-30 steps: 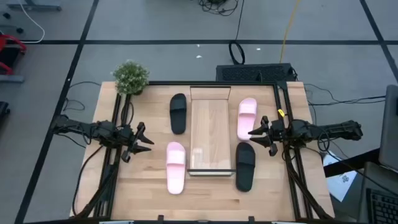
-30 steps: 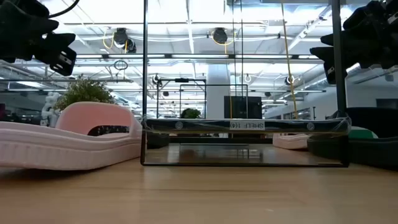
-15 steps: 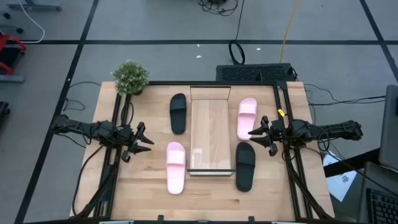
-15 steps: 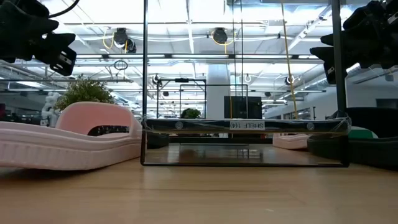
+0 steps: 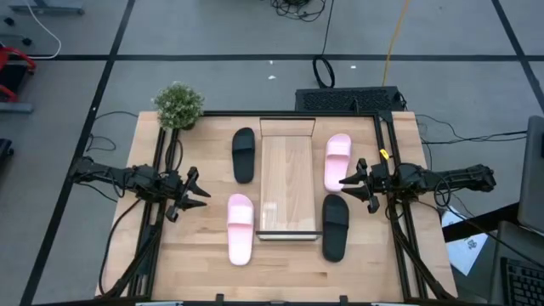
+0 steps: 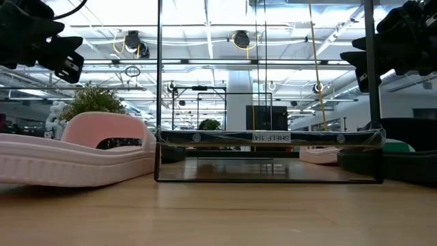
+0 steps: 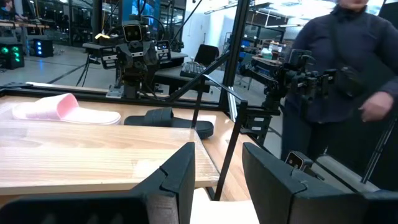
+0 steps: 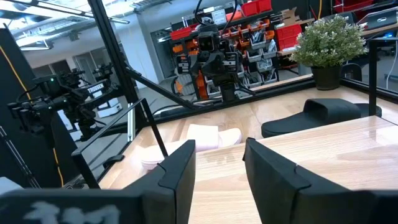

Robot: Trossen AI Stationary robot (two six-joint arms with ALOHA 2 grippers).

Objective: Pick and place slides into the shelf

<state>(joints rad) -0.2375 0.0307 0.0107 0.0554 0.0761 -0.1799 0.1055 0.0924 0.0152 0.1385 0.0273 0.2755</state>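
High view: pale wooden tabletop (image 5: 204, 272) carrying one narrow, partly see-through wood-toned shelf (image 5: 288, 178) at centre, lying lengthwise; four slide sandals flat on the wood around it, none on it. Count: two pale pink, two black. Far black slide (image 5: 244, 154) and near pink slide (image 5: 240, 227) lie on the left arm's side; far pink slide (image 5: 337, 161) and near black slide (image 5: 336, 225) on the right arm's side, each just beside the shelf. One small green potted plant (image 5: 178, 105) stands at the far left corner. Left gripper (image 5: 199, 193) waits near the left edge, fingers parted, holding nothing; right gripper (image 5: 349, 182) waits just beside the far pink slide, fingers parted, holding nothing. Black frame rails run along both sides. Low view: shelf front edge bears a label (image 6: 271, 137) reading "SHELF 14", mirrored; a pink slide fills the left foreground. Left wrist view: one pink and one black slide across the wood, open fingers in front, a person in dark clothing (image 7: 348, 68) standing beyond the table. Right wrist view: plant, one black and one pink slide, red storage bins (image 8: 261, 25) behind.
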